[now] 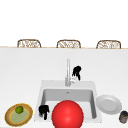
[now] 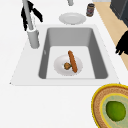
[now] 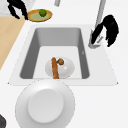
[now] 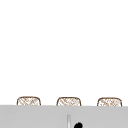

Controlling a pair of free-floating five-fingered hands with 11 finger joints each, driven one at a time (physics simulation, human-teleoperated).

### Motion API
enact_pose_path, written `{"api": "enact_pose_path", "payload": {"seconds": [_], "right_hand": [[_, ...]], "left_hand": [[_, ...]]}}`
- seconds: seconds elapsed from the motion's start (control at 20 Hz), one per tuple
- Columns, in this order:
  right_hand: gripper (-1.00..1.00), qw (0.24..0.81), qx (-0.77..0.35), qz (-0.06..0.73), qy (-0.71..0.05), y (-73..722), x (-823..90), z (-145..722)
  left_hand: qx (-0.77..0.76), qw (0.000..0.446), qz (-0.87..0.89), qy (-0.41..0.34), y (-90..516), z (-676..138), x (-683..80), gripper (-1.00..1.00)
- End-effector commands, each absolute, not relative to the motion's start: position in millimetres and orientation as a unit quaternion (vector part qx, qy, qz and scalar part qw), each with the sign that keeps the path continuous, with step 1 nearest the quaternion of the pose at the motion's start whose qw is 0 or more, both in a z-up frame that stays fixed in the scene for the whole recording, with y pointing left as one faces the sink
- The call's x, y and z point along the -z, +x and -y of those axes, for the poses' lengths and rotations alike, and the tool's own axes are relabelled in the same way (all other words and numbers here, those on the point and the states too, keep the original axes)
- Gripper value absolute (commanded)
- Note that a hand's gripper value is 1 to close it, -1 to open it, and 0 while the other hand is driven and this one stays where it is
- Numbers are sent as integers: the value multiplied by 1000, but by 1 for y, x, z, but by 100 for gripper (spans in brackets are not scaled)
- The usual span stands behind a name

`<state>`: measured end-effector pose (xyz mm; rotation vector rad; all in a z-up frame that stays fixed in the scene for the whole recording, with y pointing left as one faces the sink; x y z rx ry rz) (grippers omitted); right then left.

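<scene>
My right hand (image 1: 77, 71) hovers just right of the faucet (image 1: 68, 72), fingers hanging loosely down over its small side lever (image 1: 73, 79); I cannot tell whether they touch it. The same hand is by the faucet in the left side view (image 2: 30, 15), the right side view (image 3: 109, 27) and the upper view (image 4: 78, 125). My left hand (image 1: 44, 111) hangs relaxed over the sink's front left rim, holding nothing, also seen in the side views (image 2: 122, 45) (image 3: 16, 10). In the sink basin (image 2: 93, 50) lies a white plate (image 2: 60, 68) with a brown sausage (image 2: 72, 61) and a small brown lump (image 2: 67, 66).
A large red sphere (image 1: 67, 114) covers the sink's front. A wicker plate (image 1: 10, 117) with a green lime (image 1: 19, 109) lies on the counter at left. At right are a white plate (image 1: 109, 104) and a dark jar (image 1: 123, 116). Three woven chair backs (image 1: 68, 44) stand behind the counter.
</scene>
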<state>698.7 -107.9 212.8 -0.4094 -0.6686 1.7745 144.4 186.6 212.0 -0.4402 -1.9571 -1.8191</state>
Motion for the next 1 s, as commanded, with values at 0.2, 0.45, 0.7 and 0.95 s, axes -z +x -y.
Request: {"api": "enact_pose_path", "payload": {"seconds": [0.2, 0.45, 0.7, 0.95], "right_hand": [[-100, 585, -737, 285, -184, 697, -258, 130], [-100, 571, -739, 303, -190, 689, -271, 147], [-100, 558, -742, 314, -197, 675, -281, 167], [-100, 544, -742, 341, -195, 656, -287, 188]], "left_hand": [[656, 215, 706, -159, 144, -187, -212, 0], [656, 215, 706, -159, 144, -187, -212, 0], [656, 215, 706, -159, 144, -187, -212, 0], [656, 215, 706, -159, 144, -187, -212, 0]]}}
